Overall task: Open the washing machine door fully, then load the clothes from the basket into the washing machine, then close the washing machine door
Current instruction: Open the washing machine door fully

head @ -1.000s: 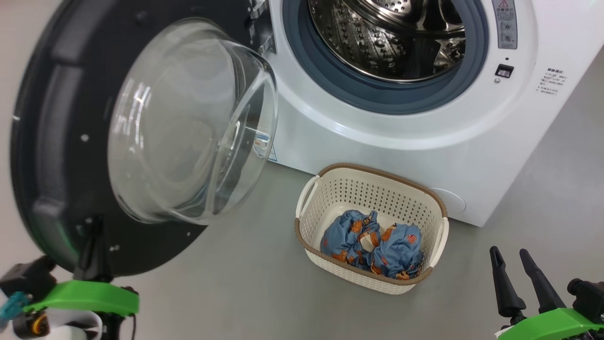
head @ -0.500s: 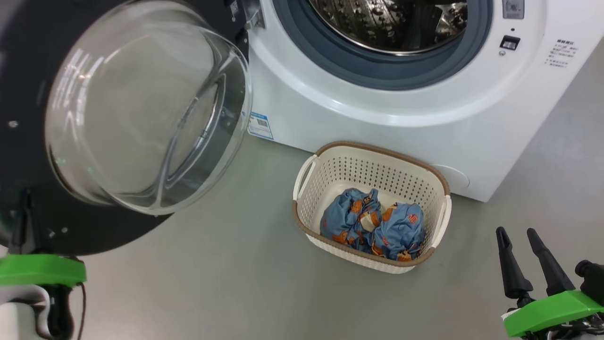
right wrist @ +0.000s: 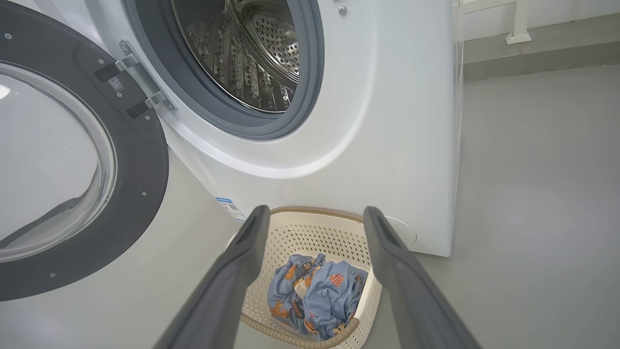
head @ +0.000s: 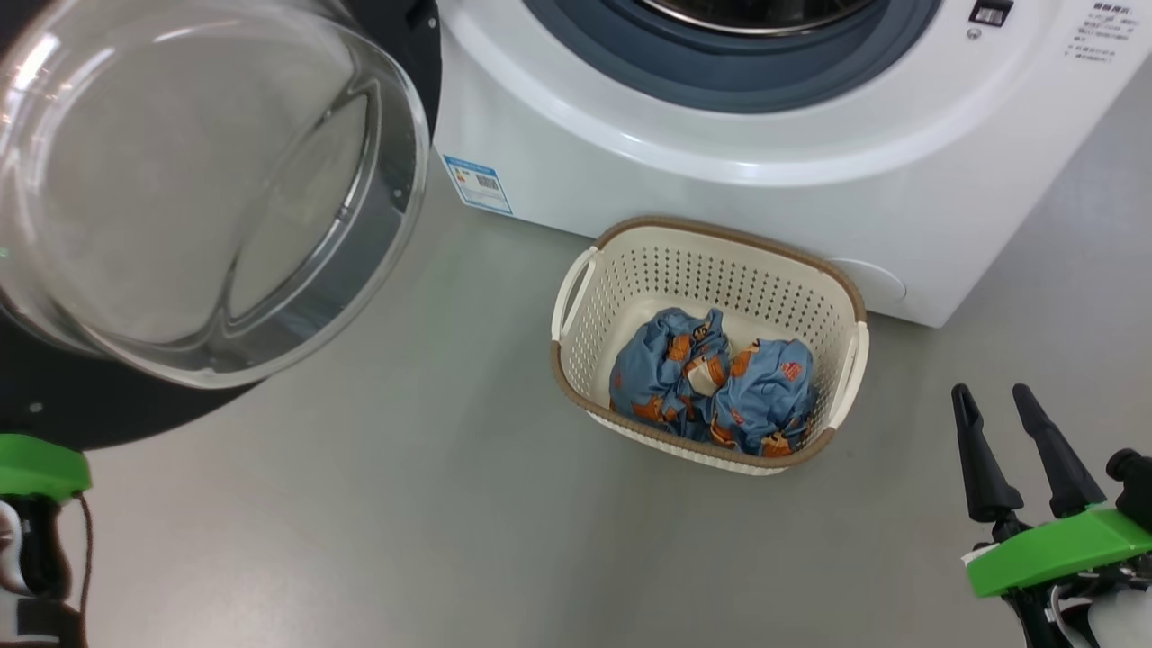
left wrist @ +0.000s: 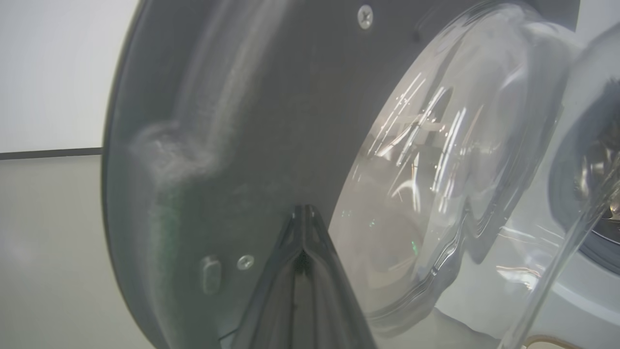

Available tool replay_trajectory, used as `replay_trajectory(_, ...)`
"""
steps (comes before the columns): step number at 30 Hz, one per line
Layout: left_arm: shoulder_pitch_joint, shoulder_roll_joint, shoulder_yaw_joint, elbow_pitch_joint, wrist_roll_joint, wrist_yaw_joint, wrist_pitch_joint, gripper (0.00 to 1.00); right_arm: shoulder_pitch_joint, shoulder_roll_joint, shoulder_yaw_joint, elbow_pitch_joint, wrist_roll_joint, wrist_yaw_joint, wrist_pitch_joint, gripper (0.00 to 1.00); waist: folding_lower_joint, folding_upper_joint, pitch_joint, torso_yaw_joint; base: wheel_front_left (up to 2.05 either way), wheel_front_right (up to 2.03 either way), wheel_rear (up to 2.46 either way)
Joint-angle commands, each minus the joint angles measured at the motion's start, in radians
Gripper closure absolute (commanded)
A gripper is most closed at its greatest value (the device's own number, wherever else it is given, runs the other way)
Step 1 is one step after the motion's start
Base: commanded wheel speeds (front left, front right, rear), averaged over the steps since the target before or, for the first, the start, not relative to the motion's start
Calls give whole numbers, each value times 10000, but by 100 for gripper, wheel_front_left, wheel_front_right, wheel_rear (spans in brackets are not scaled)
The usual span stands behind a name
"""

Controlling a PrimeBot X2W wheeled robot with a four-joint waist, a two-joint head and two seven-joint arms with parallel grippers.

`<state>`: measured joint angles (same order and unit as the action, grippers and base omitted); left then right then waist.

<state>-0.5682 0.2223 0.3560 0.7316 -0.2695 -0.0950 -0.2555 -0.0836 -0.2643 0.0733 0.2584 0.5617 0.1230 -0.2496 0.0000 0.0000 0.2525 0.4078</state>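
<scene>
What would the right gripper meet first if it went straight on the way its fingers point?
Probably the white front of the washing machine, just above the basket. The open right gripper seems aimed over its far rim, though depth is hard to judge.

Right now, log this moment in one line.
washing machine door: open; clothes: in basket; left end effector: shut; right end effector: open, empty

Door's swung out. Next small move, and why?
Probably bring the open right tool down onto the clothes in the basket: the washing machine door already stands wide, the clothes lie unloaded, and that tool hangs empty beside the basket.
</scene>
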Motion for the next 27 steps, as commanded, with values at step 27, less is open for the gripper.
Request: replay_trajectory(27, -1033, 1148, 2181, 802, 1059, -168, -62, 100, -719, -170, 159, -312, -192, 77, -122, 0, 0, 0, 651, -396, 0, 0, 0)
